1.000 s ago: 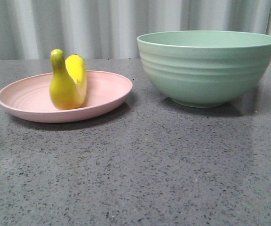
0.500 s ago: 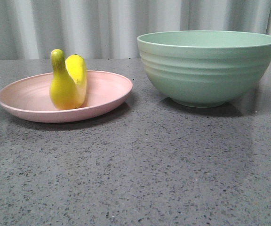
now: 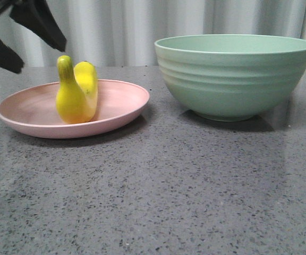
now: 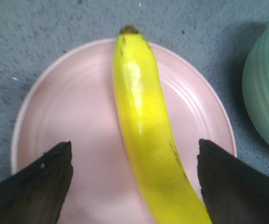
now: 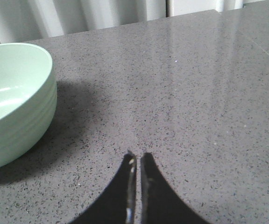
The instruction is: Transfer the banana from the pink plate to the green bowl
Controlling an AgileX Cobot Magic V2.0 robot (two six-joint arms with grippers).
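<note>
- Yellow and glossy, the banana (image 3: 77, 93) lying curved on the pink plate (image 3: 121, 106), stem end reared up, untouched by anything
- Newly arrived in the front view: left tool (image 3: 23, 37), dark fingers hanging at about 10 o'clock from the banana, absent from that view half a second ago
- Spread wide, that left tool, holding nothing; in the left wrist view one finger (image 4: 36, 189) and the other (image 4: 232, 186) standing either side of the banana (image 4: 146, 126), well apart from it, above the pink plate (image 4: 69, 116)
- Meaning for the task: approach to the pickup just begun, grasp not yet made, banana no nearer its goal
- Pale mint, ridged outside, the green bowl (image 3: 232, 74) sitting on the speckled grey bench (image 3: 169, 186) at 3 o'clock from the plate, close by but apart from it; nothing visible inside from this low angle
- Right tool (image 5: 136, 163) pressed shut with nothing between its tips, low over bare bench with the green bowl (image 5: 13, 98) at about 10 o'clock in its own view; seemingly idle
- Likely next: lowering of the left tool astride the banana's middle, then closing; slick curved skin a risk for slipping or rolling on the plate
</note>
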